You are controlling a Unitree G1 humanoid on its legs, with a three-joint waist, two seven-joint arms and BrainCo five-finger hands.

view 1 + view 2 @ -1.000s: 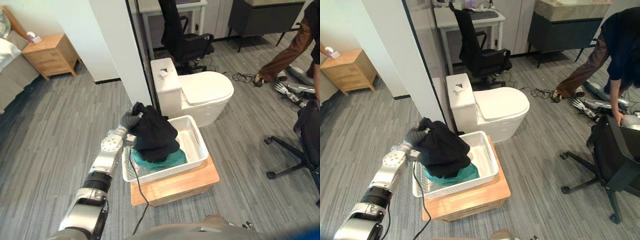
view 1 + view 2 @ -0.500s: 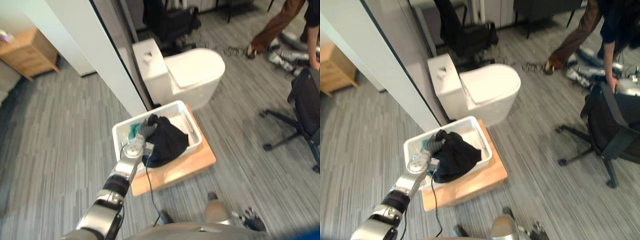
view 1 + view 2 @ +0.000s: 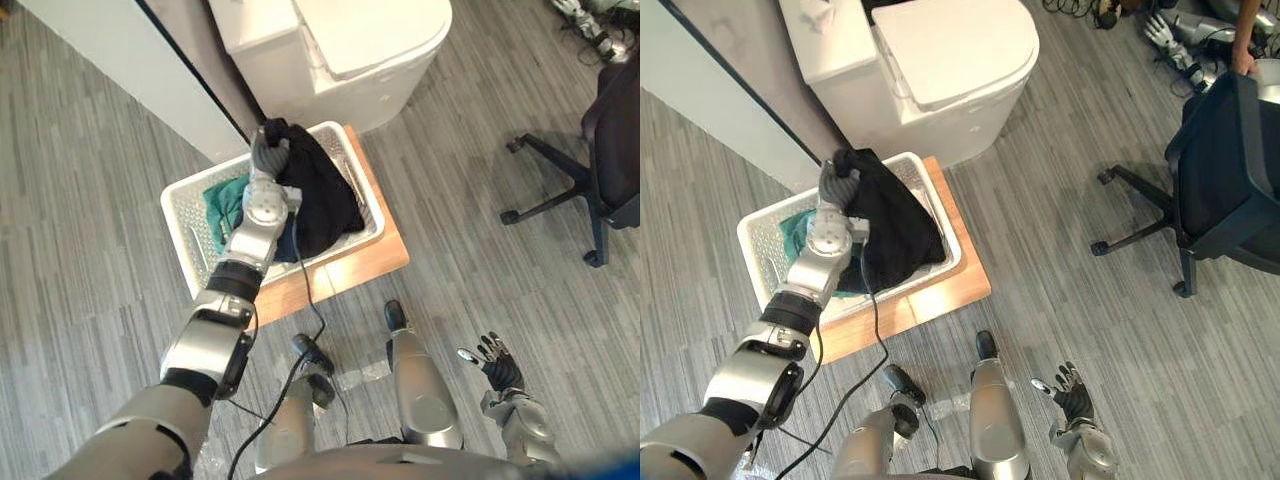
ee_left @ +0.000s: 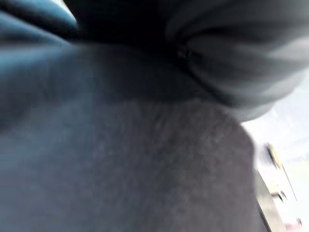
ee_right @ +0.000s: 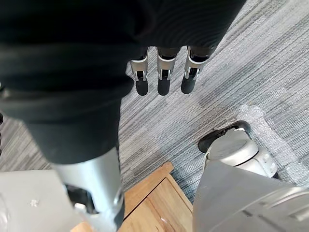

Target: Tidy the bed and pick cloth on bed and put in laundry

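- One white plastic laundry basket (image 3: 176,214) with mesh walls sits on one low light-wood stand (image 3: 372,262), just in front of one white toilet (image 3: 345,48).
- Two cloths lie in the basket. One crumpled black cloth (image 3: 322,200) fills the side nearer the toilet and drapes over the rim, and one teal cloth (image 3: 221,198) lies beside it, partly under it.
- The left hand (image 3: 268,152) is at the top of the black cloth. Its fingers are buried in the fabric, gripping it.
- The right hand (image 3: 497,361) hangs low over the grey striped floor (image 3: 90,260), well apart from the basket. Its fingers (image 5: 162,79) are straight and spread, holding nothing.
- One black office chair (image 3: 1228,165) stands to the right.
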